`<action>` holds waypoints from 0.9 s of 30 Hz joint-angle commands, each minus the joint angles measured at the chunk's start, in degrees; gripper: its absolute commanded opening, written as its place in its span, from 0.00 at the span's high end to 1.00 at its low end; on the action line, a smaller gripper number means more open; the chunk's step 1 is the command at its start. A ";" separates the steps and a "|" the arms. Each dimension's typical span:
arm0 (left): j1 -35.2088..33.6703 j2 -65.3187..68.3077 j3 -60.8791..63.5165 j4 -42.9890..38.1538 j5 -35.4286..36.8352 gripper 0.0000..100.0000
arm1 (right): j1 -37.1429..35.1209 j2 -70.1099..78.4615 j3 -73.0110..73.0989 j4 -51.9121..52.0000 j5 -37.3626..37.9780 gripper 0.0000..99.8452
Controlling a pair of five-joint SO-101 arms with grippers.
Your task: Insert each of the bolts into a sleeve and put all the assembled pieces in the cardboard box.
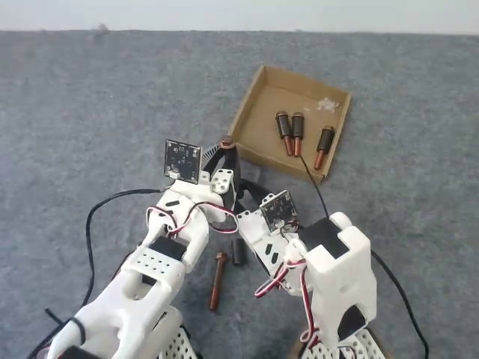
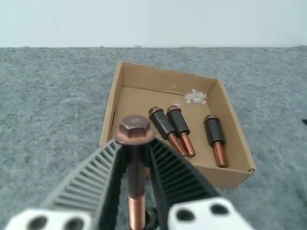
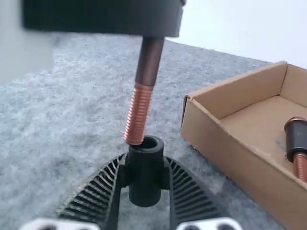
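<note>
Lower centre of the high view, a loose bolt [image 1: 217, 280] and loose sleeve [image 1: 238, 250] wait. Mid-frame, the right gripper [image 3: 145, 165] clamps a sleeve [image 3: 145, 184] upright. The left gripper [image 2: 135, 146] pinches a bolt [image 2: 135, 130], tip at the rim, off-centre. Centre it over the bore before lowering. Upper right, the cardboard box [image 1: 246, 108] holds three assembled pieces [image 1: 297, 127].

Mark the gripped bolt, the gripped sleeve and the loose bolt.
gripped bolt [image 2: 135, 130], left wrist view, hex head.
gripped sleeve [image 3: 144, 177], right wrist view, outer wall.
loose bolt [image 1: 217, 284], high view, shank.
</note>
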 commanded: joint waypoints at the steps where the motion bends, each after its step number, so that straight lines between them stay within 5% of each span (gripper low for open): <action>1: 0.09 0.26 -1.71 -1.23 0.44 0.99 | 0.57 -3.82 -0.62 0.22 -0.62 0.99; 27: 1.14 0.26 -1.19 6.95 0.53 0.99 | 0.66 -3.82 -0.88 -0.04 -0.53 0.99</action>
